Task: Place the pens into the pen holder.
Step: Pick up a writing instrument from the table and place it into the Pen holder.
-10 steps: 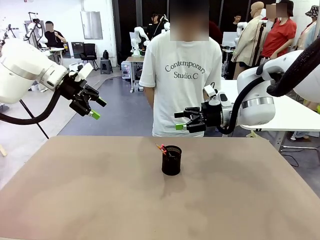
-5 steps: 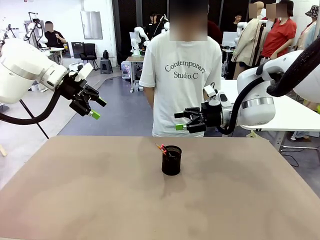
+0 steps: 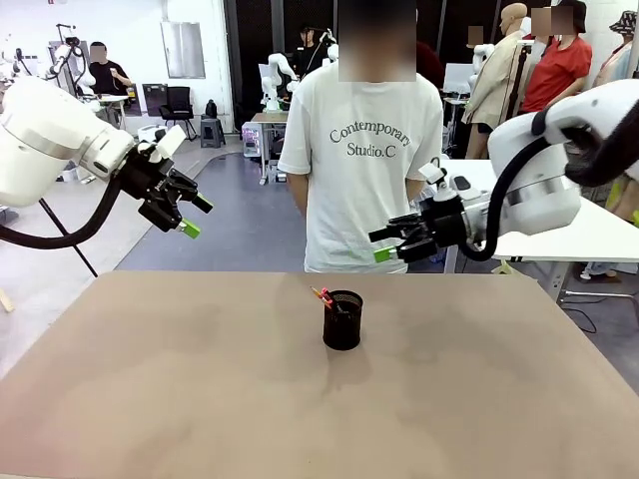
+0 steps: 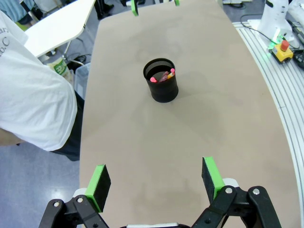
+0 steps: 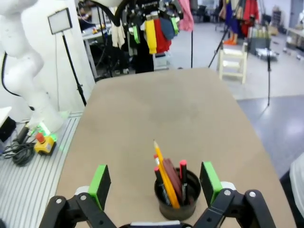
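- Front view: the small black cylindrical mesh pen holder [image 3: 342, 319] stands upright near the middle of the light brown table [image 3: 150, 399]. The pens [image 3: 322, 296] sit inside it, their red and orange tips leaning out over its left rim.
- Front view: the left gripper [image 3: 197, 217], black with green pads, hangs in the air well to the left of the pen holder and above it, jaws spread apart and holding nothing.
- Front view: the right gripper [image 3: 378, 245] hovers above the pen holder and to its right, in front of a person in a white T-shirt [image 3: 361, 150] who stands behind the holder at the table's far edge; its jaws are spread and empty.
- Left wrist view: the left gripper [image 4: 157, 179] shows both green pads wide apart with bare table between them; the pen holder [image 4: 161, 87] stands well ahead of them, pens [image 4: 164, 75] inside it.
- Right wrist view: the right gripper [image 5: 155, 182] has its pads parted, and the pen holder [image 5: 177, 201] sits in line between them, below. A yellow-orange pencil [image 5: 163, 173], a reddish-pink pen [image 5: 172, 175] and a black pen with a red end [image 5: 183, 175] stand inside the holder, untouched by the pads.
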You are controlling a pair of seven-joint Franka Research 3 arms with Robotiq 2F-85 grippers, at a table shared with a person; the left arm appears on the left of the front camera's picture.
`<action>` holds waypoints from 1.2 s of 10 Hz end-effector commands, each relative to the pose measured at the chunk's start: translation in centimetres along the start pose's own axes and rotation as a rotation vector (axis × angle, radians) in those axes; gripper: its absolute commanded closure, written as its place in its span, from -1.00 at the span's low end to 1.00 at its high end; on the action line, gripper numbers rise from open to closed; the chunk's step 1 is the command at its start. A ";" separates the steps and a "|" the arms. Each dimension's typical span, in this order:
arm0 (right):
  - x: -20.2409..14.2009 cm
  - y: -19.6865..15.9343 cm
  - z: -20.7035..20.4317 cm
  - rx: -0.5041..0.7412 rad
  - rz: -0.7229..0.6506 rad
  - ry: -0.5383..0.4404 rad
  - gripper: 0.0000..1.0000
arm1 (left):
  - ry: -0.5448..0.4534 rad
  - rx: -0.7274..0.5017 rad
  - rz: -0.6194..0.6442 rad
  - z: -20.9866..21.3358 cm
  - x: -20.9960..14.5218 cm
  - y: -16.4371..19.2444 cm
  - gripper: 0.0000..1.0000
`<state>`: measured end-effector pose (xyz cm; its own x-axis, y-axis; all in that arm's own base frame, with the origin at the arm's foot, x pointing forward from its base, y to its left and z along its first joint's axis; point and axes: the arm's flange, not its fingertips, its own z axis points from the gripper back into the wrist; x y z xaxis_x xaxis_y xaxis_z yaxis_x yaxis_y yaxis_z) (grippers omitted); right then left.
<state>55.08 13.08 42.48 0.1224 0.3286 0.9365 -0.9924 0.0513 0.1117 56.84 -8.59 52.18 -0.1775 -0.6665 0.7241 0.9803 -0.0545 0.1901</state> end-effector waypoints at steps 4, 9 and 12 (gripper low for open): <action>3.1 2.4 6.7 -0.136 0.045 0.108 -1.00 | 0.000 -0.010 0.001 0.3 0.0 0.0 -1.00; 4.3 0.6 10.8 -0.144 0.002 0.295 -1.00 | 0.000 -0.010 0.001 0.3 0.0 0.0 -1.00; 4.5 0.2 13.0 -0.176 0.005 0.311 -1.00 | 0.000 -0.010 0.001 0.3 0.0 0.0 -1.00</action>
<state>54.92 2.62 50.92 0.1108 0.5949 0.7961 -0.9818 0.1900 -0.0054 56.85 -8.59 52.18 -0.1775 -0.6664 0.7241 0.9803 -0.0547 0.1900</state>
